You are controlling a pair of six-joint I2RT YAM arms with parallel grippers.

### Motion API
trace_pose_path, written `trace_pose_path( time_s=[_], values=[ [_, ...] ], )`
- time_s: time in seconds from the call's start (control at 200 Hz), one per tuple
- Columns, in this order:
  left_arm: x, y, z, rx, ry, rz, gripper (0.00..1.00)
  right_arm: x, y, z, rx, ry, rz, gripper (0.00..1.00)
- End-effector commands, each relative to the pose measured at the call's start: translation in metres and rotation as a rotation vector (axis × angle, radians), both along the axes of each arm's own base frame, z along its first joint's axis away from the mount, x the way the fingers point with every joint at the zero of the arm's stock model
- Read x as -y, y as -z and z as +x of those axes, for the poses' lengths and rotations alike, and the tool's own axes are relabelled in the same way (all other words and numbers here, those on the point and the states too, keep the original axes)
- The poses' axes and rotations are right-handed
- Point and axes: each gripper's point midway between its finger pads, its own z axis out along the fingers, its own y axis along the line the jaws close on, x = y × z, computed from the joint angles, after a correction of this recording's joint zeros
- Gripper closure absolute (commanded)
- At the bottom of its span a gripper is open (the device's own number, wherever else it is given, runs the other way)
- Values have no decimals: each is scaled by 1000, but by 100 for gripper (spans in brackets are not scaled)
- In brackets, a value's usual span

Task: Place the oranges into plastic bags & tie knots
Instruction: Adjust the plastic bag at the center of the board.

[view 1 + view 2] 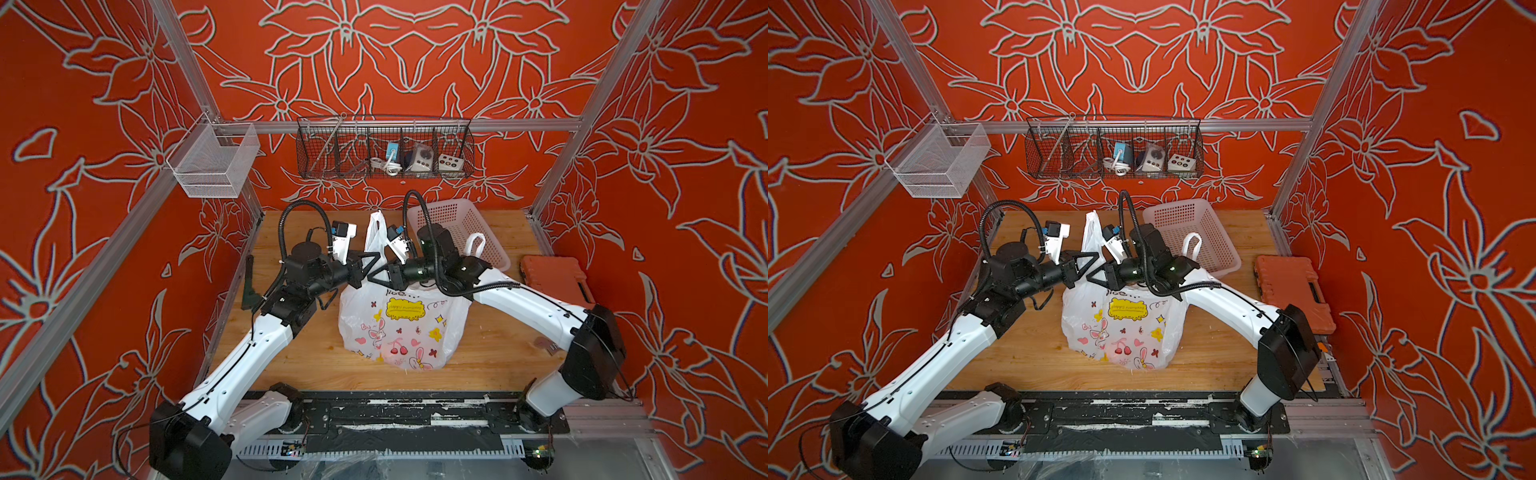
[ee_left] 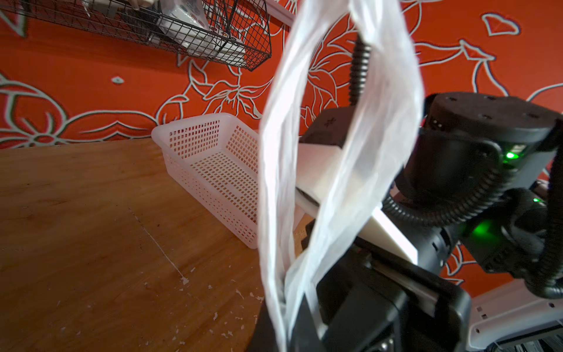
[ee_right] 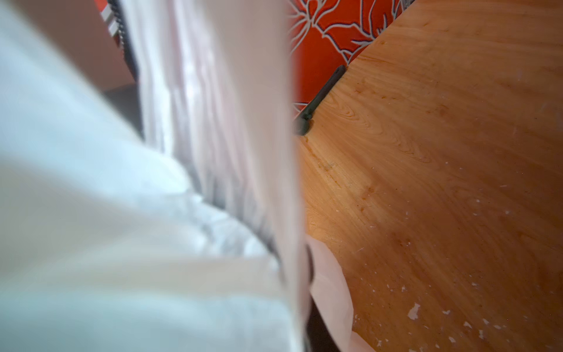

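Two arms meeting atop the plastic bag [image 1: 399, 328], we are pinching its upright handle [image 2: 274, 183] in shut left jaws, right jaws' gap we cannot tell.

On your table [image 1: 299, 357], centre: plastic bag [image 1: 403, 332] sits btwn left arm [image 1: 249, 353] & right arm [image 1: 519, 303], w/ left gripper [image 1: 374, 258] & right gripper [image 1: 376, 275] close together over its neck. One handle loop [image 1: 376, 232] rises behind them. 2nd loop [image 1: 476, 245] pokes up behind the right arm, just beside the basket [image 1: 469, 224] at back right. Case [image 1: 552, 274] lies right of the basket, nearer you. Wire rack [image 1: 384, 149] hangs on back wall, mesh bin [image 1: 214, 160] at back left, clamp [image 1: 248, 286] on left table edge.
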Motion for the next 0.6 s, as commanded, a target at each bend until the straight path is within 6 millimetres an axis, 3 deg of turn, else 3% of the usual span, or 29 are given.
trace_pose_path(
  time_s=[0.0, 0.185, 0.365, 0.495, 0.595],
  values=[
    [-4, -14, 1, 56, -25, -23, 100, 22, -34, -9, 49, 55, -14, 55],
    [-7, -14, 3, 53, -41, -34, 100, 83, -58, -18, 95, 217, -119, 42],
    [-5, -12, 4, 43, -34, -35, 100, 173, -70, -21, 120, 456, -255, 36],
    [-6, -12, 3, 39, -36, -38, 100, 232, -64, -21, 100, 613, -343, 30],
    [-5, -16, 0, 40, -25, -41, 100, 254, -52, -24, 85, 677, -429, 28]
  ],
)
